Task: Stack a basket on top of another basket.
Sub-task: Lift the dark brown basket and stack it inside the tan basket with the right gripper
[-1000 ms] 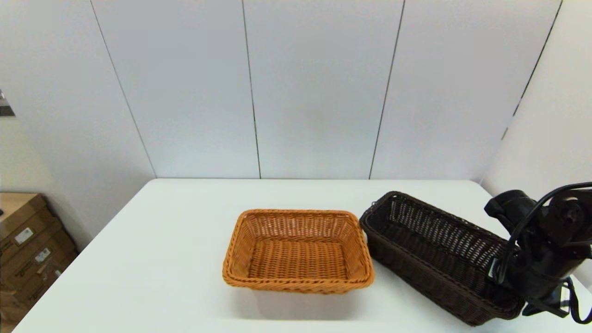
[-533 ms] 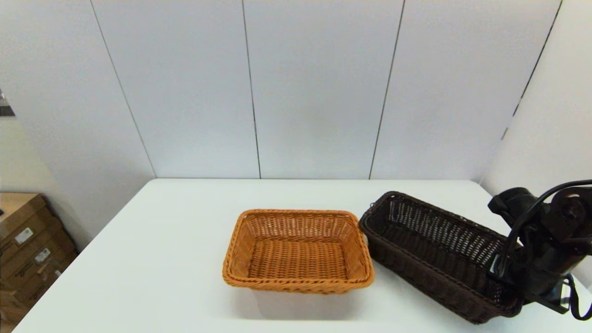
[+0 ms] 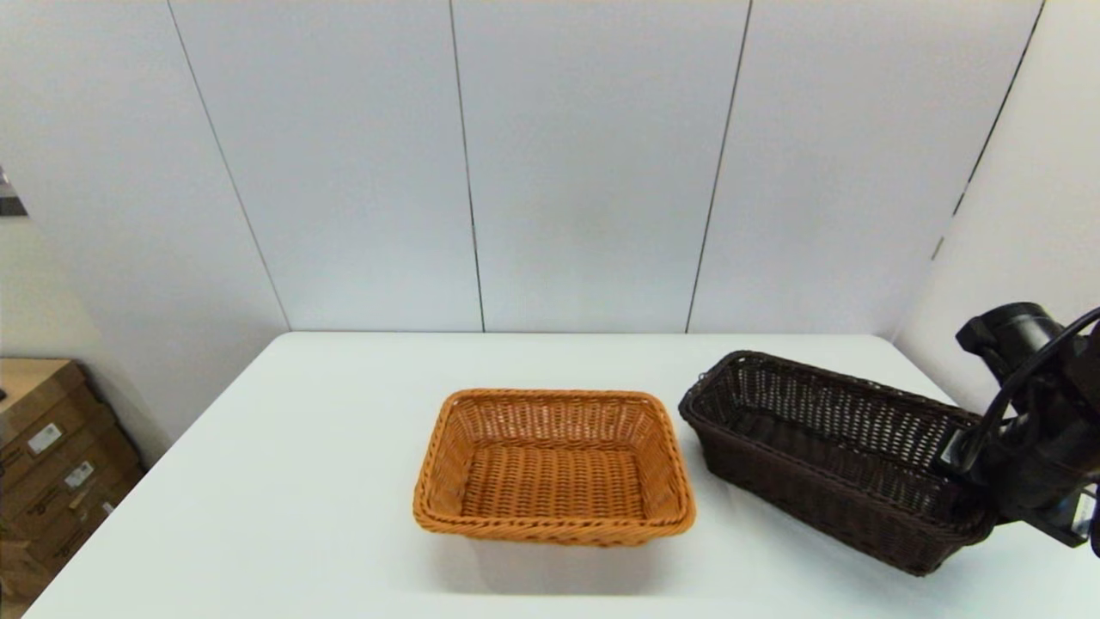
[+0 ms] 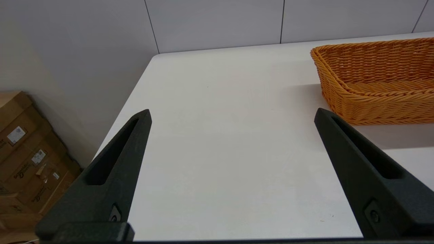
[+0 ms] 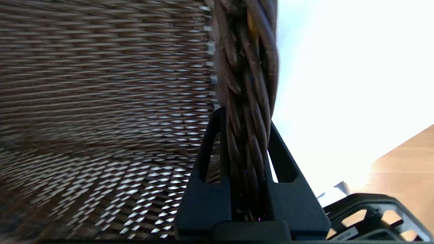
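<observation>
Clamped by right gripper (image 5: 244,117) on braided rim of dark basket (image 3: 825,464) (light, stiff, likely swingy); left gripper (image 4: 232,113) spread, idle.

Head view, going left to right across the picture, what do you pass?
Cardboard boxes → orange-tan wicker basket → dark brown wicker basket → right gripper, clamped on that basket's rim.
</observation>
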Robot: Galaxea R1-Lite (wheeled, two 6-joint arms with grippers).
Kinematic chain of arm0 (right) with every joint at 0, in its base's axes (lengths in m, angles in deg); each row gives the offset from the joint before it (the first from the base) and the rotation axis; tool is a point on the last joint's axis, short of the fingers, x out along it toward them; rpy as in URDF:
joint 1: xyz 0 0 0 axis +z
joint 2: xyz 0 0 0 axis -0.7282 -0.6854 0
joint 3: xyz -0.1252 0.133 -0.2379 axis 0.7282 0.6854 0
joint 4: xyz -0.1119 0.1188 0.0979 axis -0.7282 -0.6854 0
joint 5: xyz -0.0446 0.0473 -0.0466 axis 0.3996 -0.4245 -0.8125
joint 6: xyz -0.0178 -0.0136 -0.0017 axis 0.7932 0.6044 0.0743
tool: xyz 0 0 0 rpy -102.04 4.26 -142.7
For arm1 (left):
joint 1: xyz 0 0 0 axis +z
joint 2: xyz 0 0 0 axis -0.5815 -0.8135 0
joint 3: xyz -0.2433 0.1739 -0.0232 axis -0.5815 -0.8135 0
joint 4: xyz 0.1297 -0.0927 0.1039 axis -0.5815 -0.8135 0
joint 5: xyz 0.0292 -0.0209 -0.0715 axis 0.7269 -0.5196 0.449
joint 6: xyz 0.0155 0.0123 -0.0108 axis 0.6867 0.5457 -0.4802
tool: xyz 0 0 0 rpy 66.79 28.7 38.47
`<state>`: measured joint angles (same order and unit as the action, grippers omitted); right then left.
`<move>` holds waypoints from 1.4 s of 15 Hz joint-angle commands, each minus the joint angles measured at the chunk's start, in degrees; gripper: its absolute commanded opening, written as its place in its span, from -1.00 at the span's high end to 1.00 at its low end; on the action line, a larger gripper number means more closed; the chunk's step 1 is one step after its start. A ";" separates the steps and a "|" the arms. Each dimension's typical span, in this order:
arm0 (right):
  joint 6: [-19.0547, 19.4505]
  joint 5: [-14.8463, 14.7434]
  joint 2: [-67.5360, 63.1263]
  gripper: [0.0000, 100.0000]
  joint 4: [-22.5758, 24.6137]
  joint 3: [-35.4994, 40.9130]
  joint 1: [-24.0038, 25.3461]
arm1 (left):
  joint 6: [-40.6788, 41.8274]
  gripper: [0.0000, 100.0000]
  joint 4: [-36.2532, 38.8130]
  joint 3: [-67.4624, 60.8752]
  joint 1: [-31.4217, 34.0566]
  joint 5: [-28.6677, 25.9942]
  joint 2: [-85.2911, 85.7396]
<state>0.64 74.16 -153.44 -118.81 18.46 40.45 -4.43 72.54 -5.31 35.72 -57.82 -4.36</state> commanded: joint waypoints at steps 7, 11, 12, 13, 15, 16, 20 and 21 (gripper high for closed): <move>-1.62 10.09 7.97 1.00 -7.73 -9.69 -5.32 | 0.01 -1.00 -0.02 -0.26 0.02 -0.02 -0.07; 0.31 17.12 10.61 1.00 -11.07 -13.20 -5.59 | 0.01 -1.00 -0.02 -0.26 0.02 -0.02 -0.07; 2.07 20.99 11.23 1.00 -12.48 -14.17 -5.50 | 0.01 -1.00 -0.02 -0.26 0.02 -0.02 -0.07; 4.45 25.03 12.02 1.00 -13.53 -14.79 -5.41 | 0.01 -1.00 -0.02 -0.26 0.02 -0.02 -0.07; 10.51 32.06 13.51 1.00 -13.97 -14.87 -5.24 | 0.01 -1.00 -0.02 -0.26 0.02 -0.02 -0.07; 13.41 34.96 13.86 1.00 -14.06 -14.87 -4.27 | 0.01 -1.00 -0.02 -0.26 0.02 -0.02 -0.07; 20.35 37.51 13.51 1.00 -15.91 -14.87 2.94 | 0.01 -1.00 -0.02 -0.26 0.02 -0.02 -0.07; 22.46 37.60 12.81 1.00 -16.35 -14.87 5.84 | 0.01 -1.00 -0.02 -0.26 0.02 -0.02 -0.07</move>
<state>21.14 111.47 -140.02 -134.58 3.55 42.86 -4.43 72.53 -5.31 35.72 -57.84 -4.36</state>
